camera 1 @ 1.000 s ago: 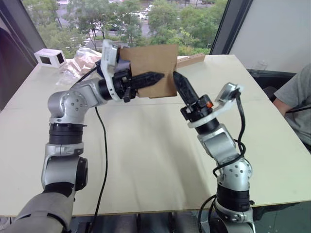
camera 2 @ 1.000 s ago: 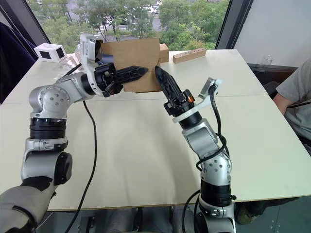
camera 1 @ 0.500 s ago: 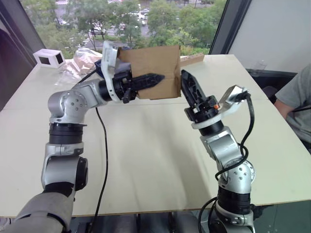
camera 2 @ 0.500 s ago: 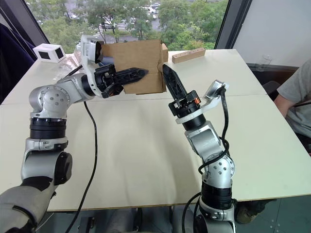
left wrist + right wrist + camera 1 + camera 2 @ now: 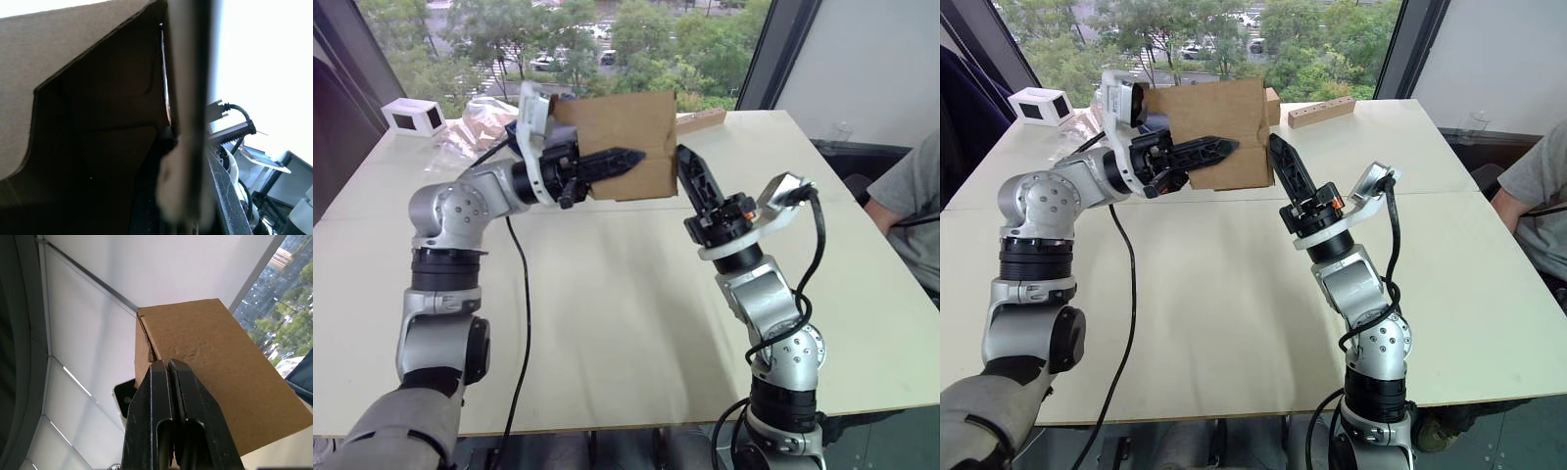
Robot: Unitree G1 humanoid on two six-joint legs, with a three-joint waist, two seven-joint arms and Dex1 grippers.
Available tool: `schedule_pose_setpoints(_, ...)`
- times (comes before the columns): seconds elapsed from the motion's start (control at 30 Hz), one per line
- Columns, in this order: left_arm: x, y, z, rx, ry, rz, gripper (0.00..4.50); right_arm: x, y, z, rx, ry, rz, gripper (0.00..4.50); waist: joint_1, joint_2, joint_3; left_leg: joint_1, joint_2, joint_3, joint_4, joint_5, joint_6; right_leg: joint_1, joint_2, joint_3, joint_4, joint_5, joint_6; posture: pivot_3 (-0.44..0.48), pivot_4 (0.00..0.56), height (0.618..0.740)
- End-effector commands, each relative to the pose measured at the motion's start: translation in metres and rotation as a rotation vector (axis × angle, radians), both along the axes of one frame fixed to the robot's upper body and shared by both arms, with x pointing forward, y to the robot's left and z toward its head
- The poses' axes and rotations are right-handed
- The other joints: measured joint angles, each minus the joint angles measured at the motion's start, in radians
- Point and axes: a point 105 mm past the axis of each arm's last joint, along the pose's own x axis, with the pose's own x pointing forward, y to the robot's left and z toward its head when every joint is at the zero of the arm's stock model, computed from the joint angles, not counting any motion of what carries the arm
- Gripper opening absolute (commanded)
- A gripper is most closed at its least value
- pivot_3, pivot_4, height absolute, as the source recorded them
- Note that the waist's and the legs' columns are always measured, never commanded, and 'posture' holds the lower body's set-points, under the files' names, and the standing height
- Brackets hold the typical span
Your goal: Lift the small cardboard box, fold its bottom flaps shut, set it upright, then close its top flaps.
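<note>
**Flap pressed flat against the carton's end**

Fingers of the right gripper (image 5: 168,377) are closed together with nothing between them, and their tips push on the right end of the small cardboard box (image 5: 626,142). The left gripper (image 5: 607,163) is clamped on the box wall: one black finger lies on the near face, and the left wrist view suggests the other is inside the open carton.

One second ago the right fingertips stood slightly further left, by the right edge of the box's near face. Half a second ago they had shifted to its right end, and they have hardly moved since. I judge that the bottom flaps (image 5: 142,350) on that end are now folded in and being held shut.

The box hangs in the air above the table (image 5: 607,323), far side, not yet set upright. The top flaps are not clearly visible.
</note>
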Motion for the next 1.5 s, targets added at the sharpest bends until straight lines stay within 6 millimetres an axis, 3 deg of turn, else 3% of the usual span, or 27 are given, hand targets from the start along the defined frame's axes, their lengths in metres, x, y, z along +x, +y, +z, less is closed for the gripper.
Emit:
schedule_pose_setpoints(0.03, -0.012, -0.003, 0.010, 0.017, -0.073, -0.039, 0.00, -0.007, 0.007, 0.008, -0.009, -0.037, 0.029, 0.05, 0.000, 0.000, 0.000, 0.000, 0.000, 0.000, 0.000, 0.000, 0.000, 0.000, 0.000, 0.000, 0.000, 0.000, 0.000, 0.000, 0.150, 0.740)
schedule_pose_setpoints(0.23, -0.013, -0.004, 0.002, 0.068, -0.072, -0.058, 0.00, -0.020, 0.025, 0.003, -0.087, -0.056, 0.134, 0.05, 0.000, 0.000, 0.000, 0.000, 0.000, 0.000, 0.000, 0.000, 0.000, 0.000, 0.000, 0.000, 0.000, 0.000, 0.000, 0.000, 0.150, 0.740)
schedule_pose_setpoints(0.43, -0.011, -0.005, 0.002, 0.089, -0.082, -0.060, 0.00, -0.018, 0.023, -0.002, -0.128, -0.048, 0.117, 0.05, 0.000, 0.000, 0.000, 0.000, 0.000, 0.000, 0.000, 0.000, 0.000, 0.000, 0.000, 0.000, 0.000, 0.000, 0.000, 0.000, 0.150, 0.740)
schedule_pose_setpoints(0.6, -0.007, -0.004, 0.004, 0.121, -0.103, -0.034, 0.00, -0.015, -0.009, -0.002, -0.055, -0.019, 0.028, 0.05, 0.002, 0.000, 0.000, 0.000, 0.000, 0.000, 0.000, 0.000, 0.000, 0.000, 0.000, 0.000, 0.000, 0.000, 0.000, 0.000, 0.150, 0.740)
schedule_pose_setpoints(0.7, 0.002, 0.001, -0.008, 0.269, -0.214, 0.065, 0.00, -0.023, -0.047, -0.006, -0.039, 0.000, -0.050, 0.05, 0.004, 0.000, 0.000, 0.000, 0.000, 0.000, 0.000, 0.000, 0.000, 0.000, 0.000, 0.000, 0.000, 0.000, 0.000, 0.000, 0.150, 0.740)
schedule_pose_setpoints(0.8, 0.003, 0.002, -0.026, 0.476, -0.280, 0.077, 0.00, -0.034, -0.060, -0.012, -0.188, 0.010, -0.080, 0.05, 0.004, 0.000, 0.000, 0.000, -0.001, 0.000, -0.001, 0.000, 0.000, 0.000, 0.000, 0.000, -0.001, 0.000, 0.000, 0.000, 0.150, 0.740)
schedule_pose_setpoints(0.9, -0.001, 0.007, -0.046, 0.794, -0.384, 0.027, 0.00, -0.046, -0.058, -0.019, -0.447, -0.012, -0.068, 0.05, 0.003, 0.002, 0.001, 0.000, -0.001, 0.001, -0.001, 0.000, 0.000, 0.001, 0.001, 0.000, -0.002, 0.000, 0.000, 0.000, 0.150, 0.740)
schedule_pose_setpoints(1.03, -0.006, 0.003, -0.051, 1.054, -0.470, -0.065, 0.00, -0.060, -0.049, -0.040, -0.868, -0.047, -0.013, 0.05, 0.005, 0.002, 0.002, 0.000, 0.000, 0.000, -0.001, 0.000, 0.001, 0.001, 0.005, 0.001, -0.002, 0.000, 0.000, 0.000, 0.150, 0.740)
schedule_pose_setpoints(1.2, -0.017, 0.000, -0.062, 1.256, -0.552, -0.196, 0.00, -0.078, -0.044, -0.072, -1.265, -0.083, 0.092, 0.05, 0.006, 0.002, 0.002, -0.001, 0.000, 0.000, 0.000, -0.001, 0.003, 0.002, 0.010, 0.004, -0.004, -0.001, -0.001, 0.000, 0.150, 0.740)
schedule_pose_setpoints(1.37, -0.019, -0.011, -0.086, 1.389, -0.497, -0.201, 0.00, -0.077, -0.051, -0.089, -1.502, -0.121, 0.052, 0.05, 0.006, 0.002, 0.002, -0.001, 0.002, -0.001, 0.001, -0.002, 0.003, 0.001, 0.013, 0.004, -0.003, -0.001, -0.001, 0.000, 0.150, 0.740)
schedule_pose_setpoints(1.5, -0.021, -0.012, -0.106, 1.446, -0.469, -0.225, 0.00, -0.075, -0.047, -0.092, -1.516, -0.135, 0.017, 0.05, 0.007, 0.001, 0.002, -0.002, 0.002, -0.001, 0.002, -0.002, 0.003, 0.001, 0.013, 0.004, -0.003, -0.001, -0.001, 0.000, 0.150, 0.740)
